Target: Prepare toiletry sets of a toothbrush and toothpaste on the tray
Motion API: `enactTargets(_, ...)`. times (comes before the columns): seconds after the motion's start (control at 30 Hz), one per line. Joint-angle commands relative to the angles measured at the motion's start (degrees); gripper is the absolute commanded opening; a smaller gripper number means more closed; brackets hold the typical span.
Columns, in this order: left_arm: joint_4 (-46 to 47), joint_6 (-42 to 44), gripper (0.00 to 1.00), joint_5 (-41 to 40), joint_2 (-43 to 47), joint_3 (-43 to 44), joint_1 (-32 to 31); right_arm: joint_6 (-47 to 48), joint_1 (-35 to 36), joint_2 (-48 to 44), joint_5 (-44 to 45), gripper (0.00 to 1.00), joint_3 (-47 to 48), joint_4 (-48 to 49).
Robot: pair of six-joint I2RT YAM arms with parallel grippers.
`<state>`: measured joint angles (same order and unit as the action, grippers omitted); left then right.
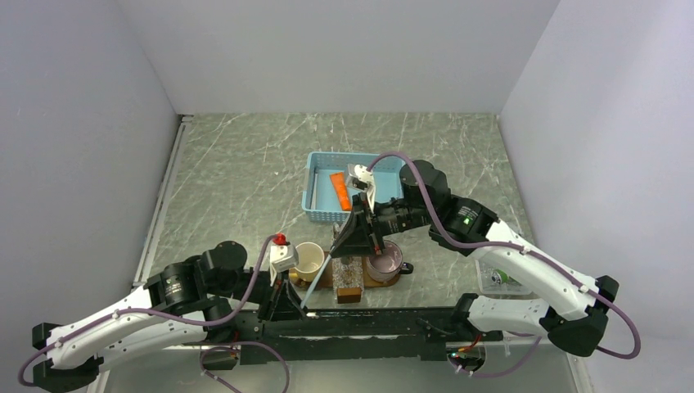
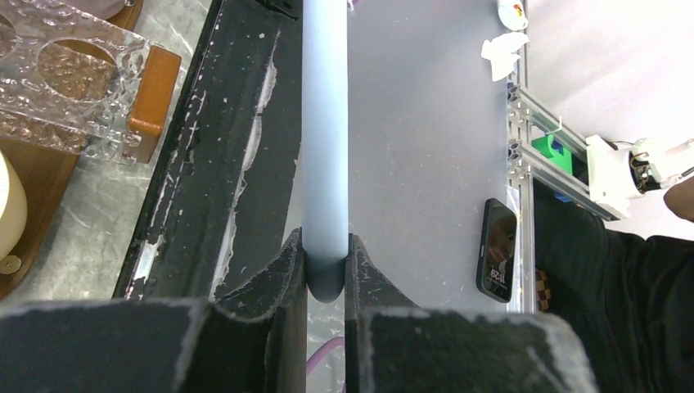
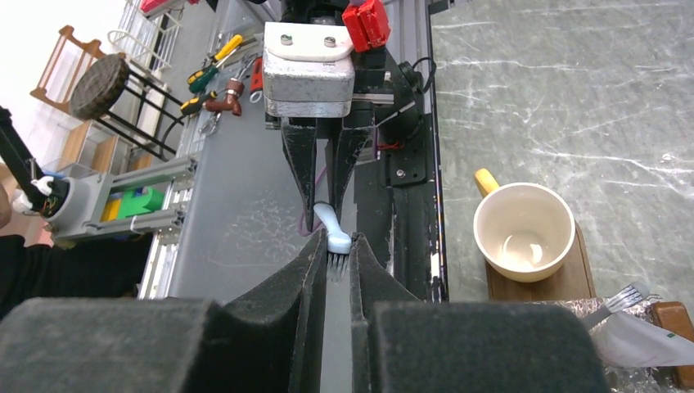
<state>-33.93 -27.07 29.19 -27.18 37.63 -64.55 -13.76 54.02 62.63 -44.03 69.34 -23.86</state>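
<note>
This looks like a robotics lab or workshop, though little of the room shows: white panels [image 1: 327, 49] box in a marble-patterned table [image 1: 245, 164], aluminium frame rails [image 2: 544, 139] run beside a grey bench [image 3: 237, 213], and hand tools [image 3: 219, 51] lie near a round stool [image 3: 102, 86].

We see two arms, the left arm [image 1: 123, 323] and the right arm [image 1: 532, 274], each with white shells over the long links and round black joints. A mauve cable [image 1: 393, 157] loops loosely along each one, running from the black base rail [image 1: 352, 327] out to the wrist. A small green light [image 1: 468, 218] glows on the right arm's black housing.

The left pincer [image 2: 326, 246] and the right pincer [image 3: 334, 250] both have two black wedge-shaped fingers, scuffed pale at the edges. The left wrist carries a grey metal block [image 3: 309, 82] with a white cap, two screws and a red part [image 3: 364, 20].
</note>
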Motion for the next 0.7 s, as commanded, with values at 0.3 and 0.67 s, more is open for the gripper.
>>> enactTargets(0.3,-2.7,2.6,0.74,-9.1,-0.1,6.4,0.0,2.9,0.1,-3.1,8.3,0.0,3.6,-6.3)
enactTargets(0.67,-6.4,2.2,0.99,-27.9,2.7,11.2,0.0,7.1,0.0,-4.3,23.3,0.0,11.2,-23.3)
